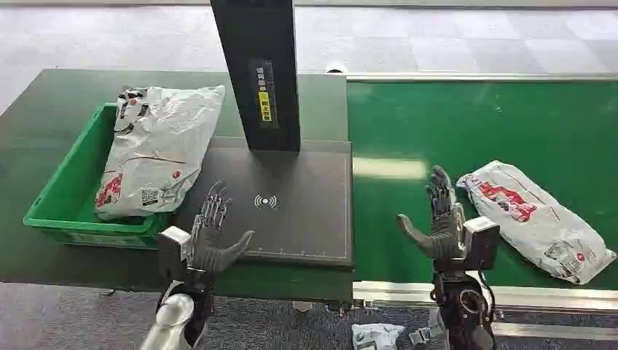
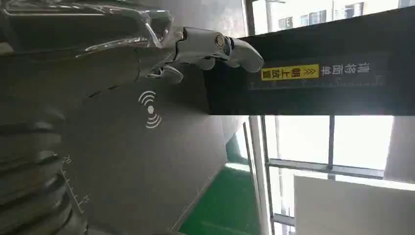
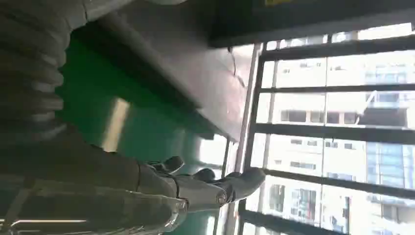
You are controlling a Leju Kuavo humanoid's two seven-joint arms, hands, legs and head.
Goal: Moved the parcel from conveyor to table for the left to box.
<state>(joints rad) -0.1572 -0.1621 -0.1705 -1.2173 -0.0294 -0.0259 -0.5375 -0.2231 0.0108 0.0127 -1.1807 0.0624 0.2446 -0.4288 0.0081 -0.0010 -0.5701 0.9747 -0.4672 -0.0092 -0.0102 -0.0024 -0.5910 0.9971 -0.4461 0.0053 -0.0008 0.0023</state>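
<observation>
Nearest me, both hands hover palm-inward with fingers spread and nothing in them. My left hand point(image 1: 210, 237) sits over the front-left corner of the dark scanner plate point(image 1: 291, 233), thumb reaching toward the plate's middle; my right hand point(image 1: 441, 226) stands over the green conveyor belt point(image 1: 481, 117) near its front edge. From the left wrist I see the fingertips point(image 2: 240, 51) extended above the plate's wireless symbol point(image 2: 150, 109). Just beside my right hand, apart from it, the white parcel point(image 1: 536, 219) with red print lies flat on the belt toward the front-right. Left of the plate, a green bin point(image 1: 69, 197) on the dark table point(image 1: 44, 102) holds another white mailer bag point(image 1: 157, 149), which leans over the bin's right rim. Farther back, a black post point(image 1: 259, 44) with a yellow label point(image 1: 265, 106) rises from the plate's rear edge.
</observation>
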